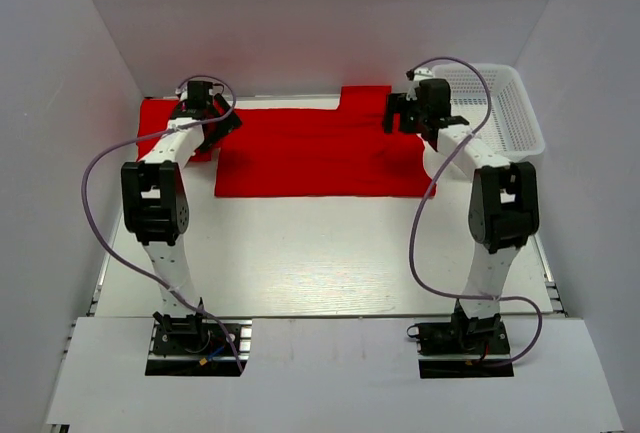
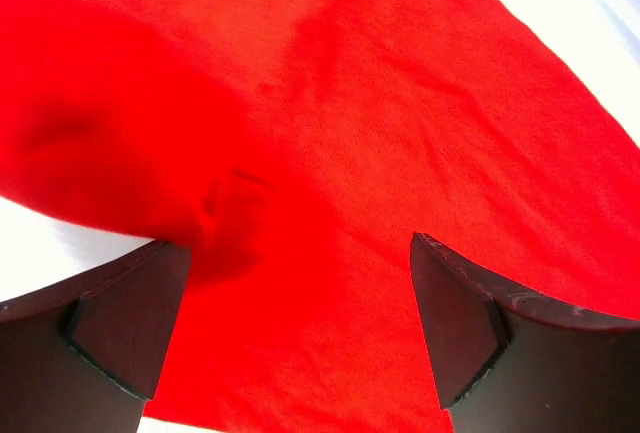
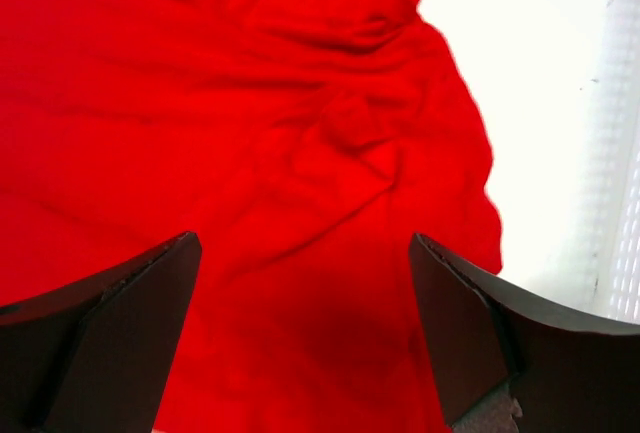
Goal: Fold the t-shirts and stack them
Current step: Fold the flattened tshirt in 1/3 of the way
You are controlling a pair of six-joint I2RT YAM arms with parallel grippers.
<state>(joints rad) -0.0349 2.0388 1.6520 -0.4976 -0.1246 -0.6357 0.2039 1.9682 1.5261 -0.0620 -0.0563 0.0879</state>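
Red soft-cloth t-shirt (image 1: 310, 153), spread flat across the far side of the table (image 1: 320, 253) near the mesh basket (image 1: 505, 103), left gripper (image 2: 290, 283) and right gripper (image 3: 300, 283) over opposite ends, fingers apart and empty, seemingly stationed for a matched two-armed fold.

Left arm (image 1: 155, 203) and right arm (image 1: 505, 203): white links, black joint housings, dark wedge-shaped fingers (image 2: 120, 323), looping lilac cable (image 1: 88, 178) each, black base plates (image 1: 195, 340).
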